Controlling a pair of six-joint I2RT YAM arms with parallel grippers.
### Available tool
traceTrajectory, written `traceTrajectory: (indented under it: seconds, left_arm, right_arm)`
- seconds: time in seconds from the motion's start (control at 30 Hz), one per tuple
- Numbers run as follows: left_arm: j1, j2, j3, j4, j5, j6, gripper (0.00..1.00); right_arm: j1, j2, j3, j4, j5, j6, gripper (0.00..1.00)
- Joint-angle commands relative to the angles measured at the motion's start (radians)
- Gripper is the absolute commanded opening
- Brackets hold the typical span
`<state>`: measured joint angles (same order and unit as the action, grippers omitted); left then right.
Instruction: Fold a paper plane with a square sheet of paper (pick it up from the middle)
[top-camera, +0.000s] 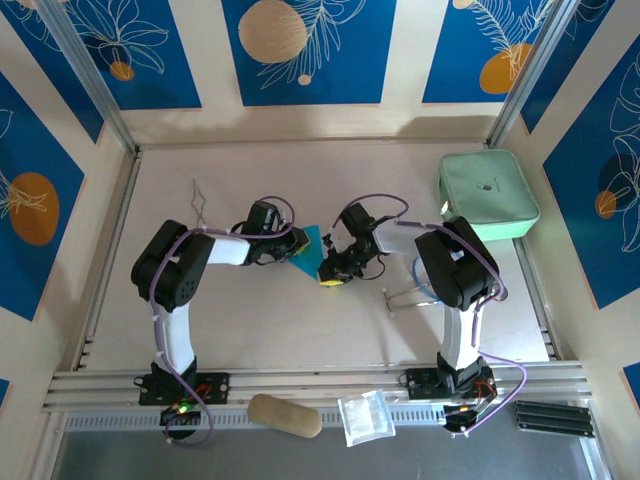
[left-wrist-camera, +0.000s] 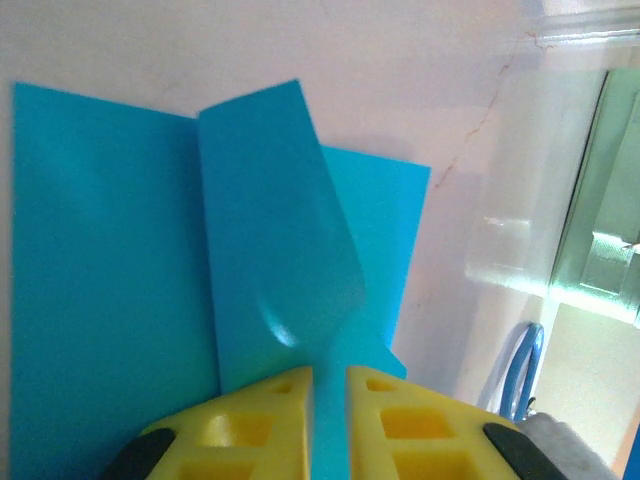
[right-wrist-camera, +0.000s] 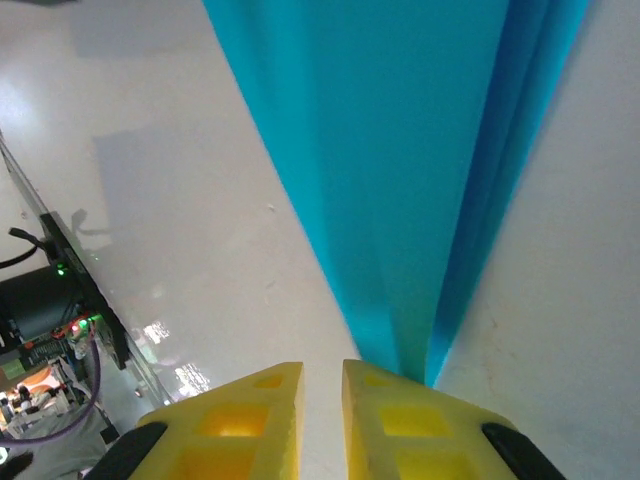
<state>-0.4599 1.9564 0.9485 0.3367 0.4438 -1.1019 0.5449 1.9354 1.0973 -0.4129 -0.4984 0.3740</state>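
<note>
The teal-blue sheet of paper is a creased, partly folded shape lying mid-table between the two grippers. In the left wrist view a raised flap of the paper runs down between the yellow fingers, and my left gripper is partly open around it. In the top view the left gripper sits at the paper's left edge. From the right wrist the paper narrows to a folded point that ends under the right-hand finger. My right gripper stands narrowly open, with bare table in the gap. From above, the right gripper is at the paper's lower right corner.
A mint-green pouch lies at the back right. A thin wire shape lies at the back left and a blue wire loop near the right arm. A clear plastic bag and a tan oblong rest on the front rail.
</note>
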Motion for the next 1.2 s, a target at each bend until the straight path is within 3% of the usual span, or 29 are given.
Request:
traceTrajectory:
  seconds: [0.0,0.3,0.6,0.77,0.9,1.17]
  left_arm:
    - [0.006,0.032,-0.035,-0.049,-0.036,-0.007,0.17]
    - [0.006,0.030,-0.042,-0.044,-0.034,-0.010,0.17]
    - [0.006,0.005,-0.035,-0.053,-0.043,-0.011,0.17]
    - [0.007,0.000,-0.002,-0.097,-0.053,0.004,0.17]
    - [0.007,0.015,0.001,-0.097,-0.047,-0.008,0.17]
    - [0.005,0.020,-0.004,-0.085,-0.052,-0.033,0.17]
  right_arm:
    - [0.011,0.032,0.003,-0.036,-0.002,-0.023,0.18]
    - [0.027,0.076,0.019,-0.068,0.065,-0.045,0.18]
    - [0.032,0.057,0.052,-0.158,0.237,-0.109,0.15]
    - [0.027,-0.042,0.042,-0.115,0.184,-0.178,0.18]
    - [0.014,-0.115,0.037,-0.028,0.062,-0.076,0.20]
    - [0.016,-0.074,0.060,0.032,0.135,0.102,0.20]
